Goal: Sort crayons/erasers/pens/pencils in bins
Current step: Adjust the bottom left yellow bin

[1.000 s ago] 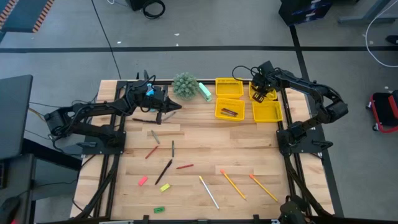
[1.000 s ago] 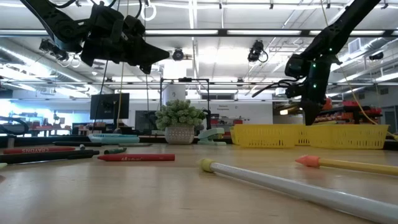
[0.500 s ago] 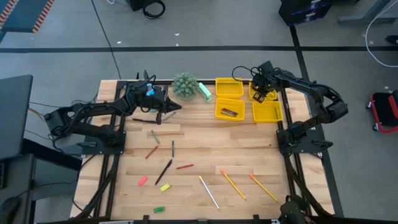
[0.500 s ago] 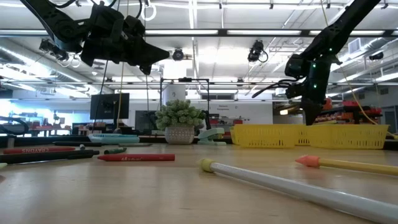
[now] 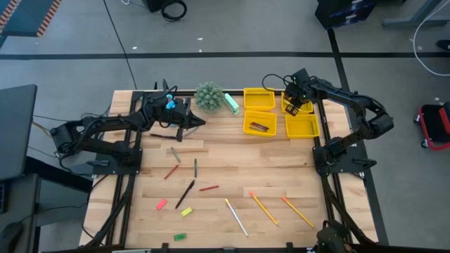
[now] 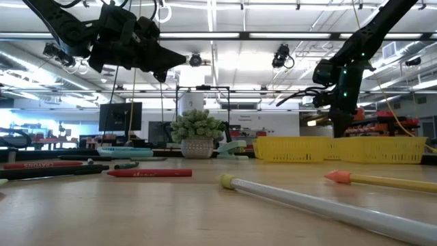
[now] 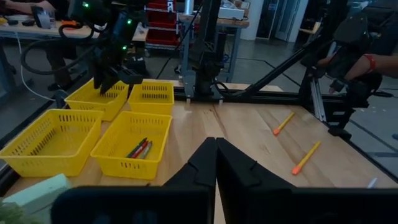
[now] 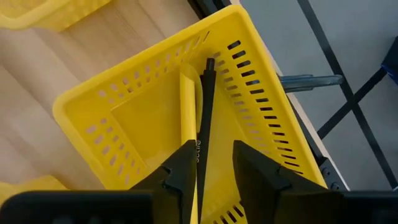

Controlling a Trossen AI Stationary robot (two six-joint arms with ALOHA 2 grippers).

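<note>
The wooden bench (image 5: pixel 225 161) is carrying four yellow bins (image 5: pixel 259 99) at its far right corner, and the right end effector (image 8: pixel 214 167) is hovering over the farthest one (image 8: pixel 155 118), its fingers standing apart with a dark pen (image 8: pixel 204 112) lying between and below them, leaning along the mesh wall beside a yellow pencil (image 8: pixel 188 118); it looks like a release in progress. The left end effector (image 7: pixel 216 163) is hanging closed and empty over the bench's far left, near a small potted plant (image 5: pixel 209 95). Another bin (image 5: pixel 260 125) is holding a few crayons. Pencils (image 5: pixel 262 207), long yellow, orange and whitish sticks, are waiting on the near side; they are probably light, stiff and prone to rolling, so a pinch across the middle should suit. Pens (image 5: pixel 185 193) and red crayons (image 5: pixel 208 188) are lying mid-bench, the crayons likely brittle. Three tiny erasers (image 5: pixel 186 211), pink, yellow and green, are sitting nearest the front, probably soft and grippy.
</note>
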